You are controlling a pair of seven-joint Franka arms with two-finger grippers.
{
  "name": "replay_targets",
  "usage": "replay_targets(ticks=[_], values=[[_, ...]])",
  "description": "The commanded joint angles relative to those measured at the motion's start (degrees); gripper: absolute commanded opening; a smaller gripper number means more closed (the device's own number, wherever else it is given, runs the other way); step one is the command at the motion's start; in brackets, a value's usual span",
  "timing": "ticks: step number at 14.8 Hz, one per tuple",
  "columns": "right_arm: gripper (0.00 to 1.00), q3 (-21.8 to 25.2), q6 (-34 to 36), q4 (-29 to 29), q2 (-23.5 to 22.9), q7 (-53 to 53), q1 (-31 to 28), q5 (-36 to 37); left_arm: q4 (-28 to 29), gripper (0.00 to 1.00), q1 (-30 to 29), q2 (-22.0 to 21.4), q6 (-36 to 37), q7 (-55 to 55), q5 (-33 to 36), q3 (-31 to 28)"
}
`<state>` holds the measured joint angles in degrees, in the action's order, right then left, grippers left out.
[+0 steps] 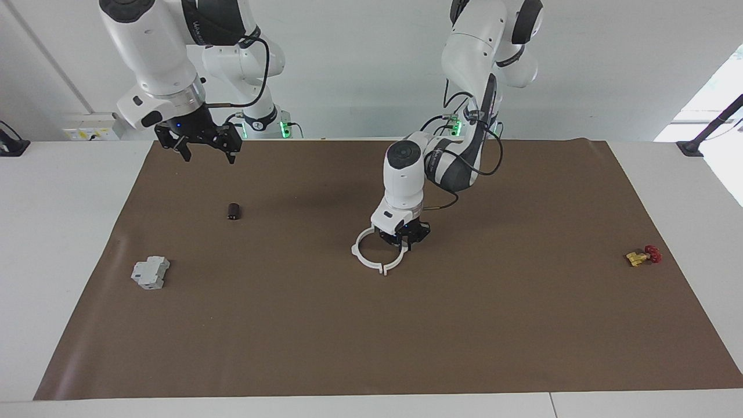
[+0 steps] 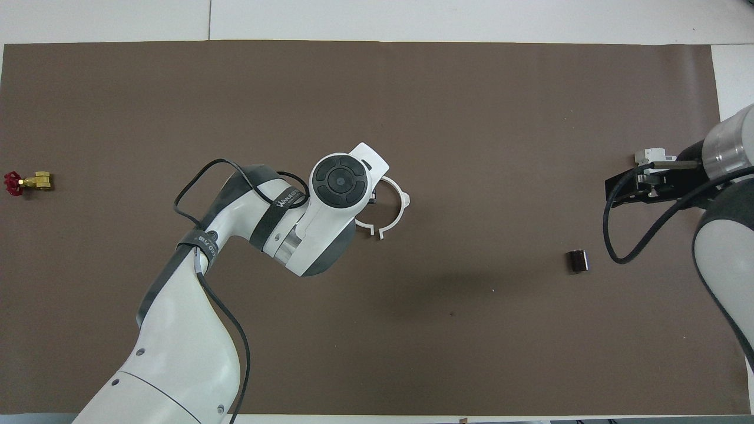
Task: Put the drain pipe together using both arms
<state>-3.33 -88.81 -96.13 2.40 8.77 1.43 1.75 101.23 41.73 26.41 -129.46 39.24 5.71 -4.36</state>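
Fingers unclear, L gripper (image 1: 404,237) at drain pipe (image 1: 371,262) rim, R gripper (image 1: 206,145) waits raised

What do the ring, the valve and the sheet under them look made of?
Ring: thin, uniformly white and matt with small moulded end tabs, so probably plastic. Valve: yellowish body, likely brass, though too small to be sure; its red handle could be painted metal or plastic. Sheet: flat matt brown with faint creases near one edge, seemingly paper or thin card.
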Motion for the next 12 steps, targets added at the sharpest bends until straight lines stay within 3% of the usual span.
replay_targets(ticks=[1, 12], values=[[1.0, -0.6, 0.2, -0.3, 0.5, -1.4, -0.9, -1.1, 2.0, 0.0, 0.9, -1.2, -1.6, 1.7, 0.9, -0.8], [1.0, -0.5, 0.2, -0.3, 0.5, -1.4, -0.9, -1.2, 3.3, 0.0, 2.3, -1.7, -1.4, 1.8, 0.9, -0.8]])
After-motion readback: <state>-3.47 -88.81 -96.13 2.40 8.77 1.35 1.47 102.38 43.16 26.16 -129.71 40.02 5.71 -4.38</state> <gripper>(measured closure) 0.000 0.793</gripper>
